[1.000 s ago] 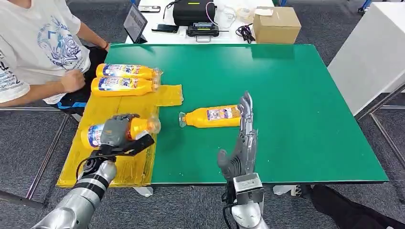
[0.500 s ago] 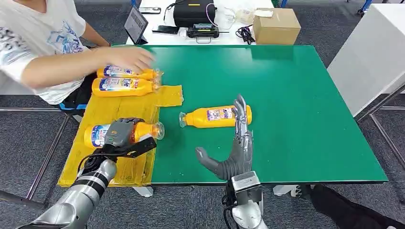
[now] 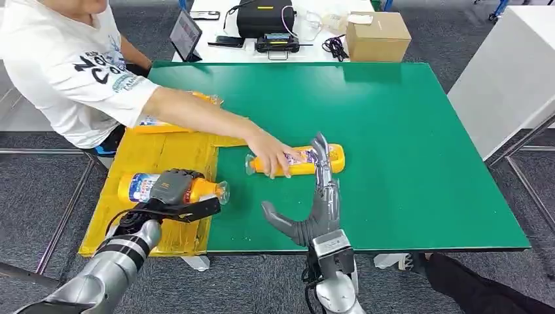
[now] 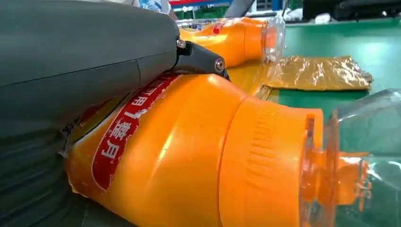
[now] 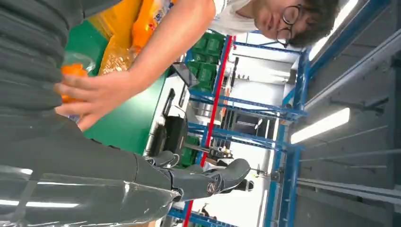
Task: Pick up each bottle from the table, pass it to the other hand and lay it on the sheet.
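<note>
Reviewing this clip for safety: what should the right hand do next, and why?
Probably hold the right hand where it is, open, rather than close. A person's hand rests on the bottle on the table, right beside its fingers. The left hand grips another bottle over the sheet.

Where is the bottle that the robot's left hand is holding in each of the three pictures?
Head view: the held bottle lies low on the left, in the left hand, over the yellow sheet.
Left wrist view: it is close up, the bottle across the middle.
Right wrist view: not in it.
Shared landmark: the yellow sheet.
</note>
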You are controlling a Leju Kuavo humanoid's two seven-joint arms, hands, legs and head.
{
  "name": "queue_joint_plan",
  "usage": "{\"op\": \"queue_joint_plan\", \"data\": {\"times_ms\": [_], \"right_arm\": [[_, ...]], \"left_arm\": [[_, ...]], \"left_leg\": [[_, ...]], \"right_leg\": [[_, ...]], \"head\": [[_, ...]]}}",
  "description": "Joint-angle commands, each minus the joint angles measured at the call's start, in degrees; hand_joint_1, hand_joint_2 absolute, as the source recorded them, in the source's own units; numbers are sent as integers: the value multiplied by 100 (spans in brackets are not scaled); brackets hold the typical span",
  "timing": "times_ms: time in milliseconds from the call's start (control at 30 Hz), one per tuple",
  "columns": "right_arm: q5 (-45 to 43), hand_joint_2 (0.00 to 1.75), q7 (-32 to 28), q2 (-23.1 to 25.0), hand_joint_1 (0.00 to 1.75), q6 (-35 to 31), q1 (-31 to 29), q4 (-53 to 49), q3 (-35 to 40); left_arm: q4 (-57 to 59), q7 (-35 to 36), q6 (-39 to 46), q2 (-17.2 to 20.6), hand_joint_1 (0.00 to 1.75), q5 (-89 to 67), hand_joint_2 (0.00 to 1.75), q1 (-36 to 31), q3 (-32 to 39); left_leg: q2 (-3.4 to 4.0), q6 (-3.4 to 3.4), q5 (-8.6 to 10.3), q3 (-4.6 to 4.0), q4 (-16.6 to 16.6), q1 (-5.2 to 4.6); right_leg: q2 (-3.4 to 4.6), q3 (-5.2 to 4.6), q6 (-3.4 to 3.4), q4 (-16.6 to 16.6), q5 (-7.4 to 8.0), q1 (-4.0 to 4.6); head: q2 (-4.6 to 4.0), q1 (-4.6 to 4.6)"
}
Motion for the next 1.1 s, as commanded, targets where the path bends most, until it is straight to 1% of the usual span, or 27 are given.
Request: {"op": "queue_joint_plan", "data": {"times_ms": [33,67,100,133,167,200,233,267,333,433,467,500,533,567,633,667,700,733,767,800,833,867,900,967,1000,1067,1100], "right_arm": [[-32,175,13,-19,0,53,-219,468,-147],[-41,175,24,-18,0,91,-219,475,-149],[-156,175,84,-15,0,224,-231,507,-150],[-182,175,94,-4,0,237,-230,517,-172],[-182,175,93,7,0,235,-237,550,-184],[-203,175,99,11,0,268,-246,574,-184],[-207,175,99,10,0,272,-249,587,-191],[-241,175,106,16,0,313,-258,617,-202],[-231,175,110,30,0,324,-272,668,-213],[-220,175,126,34,0,341,-312,767,-186],[-245,175,171,33,0,394,-340,826,-170],[-378,175,260,41,0,552,-375,911,-184],[-413,175,264,63,0,572,-388,954,-210],[-496,175,279,83,0,630,-427,1050,-248],[-540,175,283,92,0,657,-453,1115,-271],[-549,175,285,90,0,671,-485,1183,-282],[-548,175,288,94,0,671,-499,1221,-282],[-552,175,288,96,0,666,-516,1265,-281],[-556,175,288,95,0,663,-532,1301,-275],[-556,175,286,98,0,662,-537,1338,-268],[-558,175,284,99,0,662,-536,1350,-264],[-560,175,282,97,0,666,-548,1384,-253],[-560,175,282,97,0,666,-546,1387,-251],[-560,175,283,93,0,665,-544,1390,-245],[-563,175,297,93,0,655,-552,1421,-238],[-564,175,300,92,0,638,-551,1453,-225],[-561,175,299,89,0,614,-548,1474,-207]], "left_arm": [[650,53,-336,171,175,46,175,57,-255],[674,39,-566,175,173,120,175,57,-201],[670,70,-642,190,161,138,175,74,-183],[702,66,-732,207,113,141,175,73,-189],[714,82,-817,229,31,147,175,88,-188],[719,86,-861,237,31,166,175,97,-176],[715,80,-850,243,31,169,175,114,-176],[769,113,-980,259,0,150,175,102,-201],[772,110,-1101,253,0,282,175,145,-99],[765,-8,-1463,220,0,750,175,205,250],[779,-33,-1629,223,0,919,175,212,368],[802,-13,-1873,244,0,1079,175,220,464],[795,-14,-1969,264,0,1121,175,236,465],[821,-22,-2149,305,0,1204,0,264,484],[849,-57,-2305,322,0,1359,0,289,567],[868,-113,-2508,352,0,1521,0,313,650],[887,-161,-2650,367,0,1644,0,321,730],[885,-197,-2771,391,0,1764,0,326,803],[892,-263,-2939,399,0,1992,0,322,958],[899,-337,-3164,371,0,2403,0,303,1306],[885,-334,-3176,378,0,2415,0,299,1312],[833,-369,-3321,355,0,2651,0,298,1473],[824,-366,-3330,357,0,2660,0,291,1476],[776,-385,-3413,329,0,2825,0,285,1575],[721,-461,-3664,274,0,3326,0,272,1921],[571,-606,-3787,237,0,3647,0,291,2013],[432,-789,-3899,193,0,4059,0,315,2134]], "left_leg": [[24,-8,-10,40,-11,1],[31,-10,-12,45,-14,3],[27,-9,-11,42,-12,1],[25,-8,-9,40,-13,0],[25,-7,-9,42,-13,0],[35,-10,-11,54,-18,2],[30,-8,-10,52,-15,0],[38,-11,-12,58,-18,3],[29,-8,-11,57,-16,-1],[25,-7,-9,62,-18,-1],[35,-9,-11,66,-20,0],[29,-6,-10,60,-16,-3],[46,-9,-14,70,-21,1],[41,-8,-13,71,-22,-1],[36,-8,-12,78,-25,-3],[48,-11,-14,87,-29,-2],[37,-13,-17,89,-25,-3],[52,-16,-18,98,-29,-1],[46,-20,-24,100,-28,-3],[33,-24,-27,106,-25,-3],[45,-30,-28,115,-32,-3],[38,-28,-37,126,-28,-3],[52,-31,-34,134,-36,0],[36,-28,-35,139,-31,-2],[43,-30,-31,138,-35,1],[28,-27,-36,140,-27,-2],[41,-29,-34,135,-30,1]], "right_leg": [[21,34,-10,-10,-2,2],[26,37,-13,-12,0,4],[23,34,-11,-9,-1,2],[22,34,-9,-11,1,1],[22,35,-8,-11,1,0],[31,44,-13,-16,2,3],[27,45,-10,-12,1,1],[34,48,-14,-15,2,4],[27,47,-10,-12,0,0],[23,55,-9,-14,0,0],[32,57,-12,-17,1,1],[27,52,-7,-10,0,-3],[43,59,-12,-17,3,2],[39,59,-10,-15,2,0],[35,68,-10,-18,1,-2],[45,74,-14,-23,4,-1],[36,77,-11,-16,0,-3],[49,83,-18,-21,2,0],[44,89,-22,-17,-5,-2],[31,100,-26,-12,-14,-2],[42,106,-33,-19,-10,-1],[37,119,-32,-16,-16,-1],[49,122,-38,-24,-9,2],[34,130,-37,-16,-16,0],[40,126,-40,-21,-11,3],[27,131,-35,-11,-21,-1],[38,124,-38,-17,-14,3]], "head": [[0,0],[0,2],[0,2],[0,2],[0,0],[0,2],[0,0],[0,2],[0,0],[0,2],[0,2],[0,2],[0,2],[0,0],[0,2],[0,0],[0,2],[0,-2],[0,0],[0,2],[0,2],[0,0],[0,2],[0,2],[0,2],[0,2],[0,2]]}}
